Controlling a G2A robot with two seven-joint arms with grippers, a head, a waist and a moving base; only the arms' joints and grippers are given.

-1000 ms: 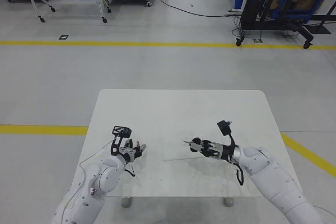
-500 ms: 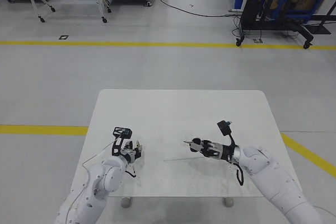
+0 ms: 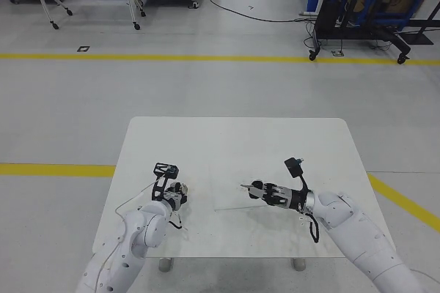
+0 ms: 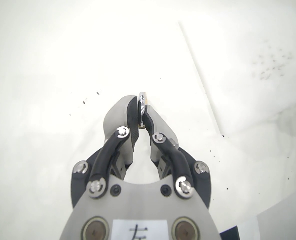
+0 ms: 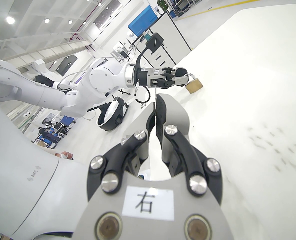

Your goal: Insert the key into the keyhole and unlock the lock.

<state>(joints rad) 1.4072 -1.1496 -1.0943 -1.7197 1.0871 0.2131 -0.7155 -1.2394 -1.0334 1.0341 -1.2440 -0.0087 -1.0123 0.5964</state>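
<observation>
Our left fingers are pinched tight on the silver shackle of the brass lock, whose body hangs tilted below their tips, low over the white tabletop. We cannot tell whether it touches the surface. Behind the lock, the left wrist slants downward and the left arm bends back from it toward the near edge.

Our right fingers are pressed together. In the top view a thin silver sliver, the key, juts from their tips and points toward the lock, well apart from it, with bare tabletop between. The right wrist is held level, about as near to us as the lock, and the right arm stretches away from the lock toward the near corner.

Compared with a second ago, the left wrist has rolled and drawn a little in the key's direction, its fingers closing on the lock. The fingers that then showed splayed beside the lock now read as one compact cluster. The right arm and key have not shifted.
</observation>
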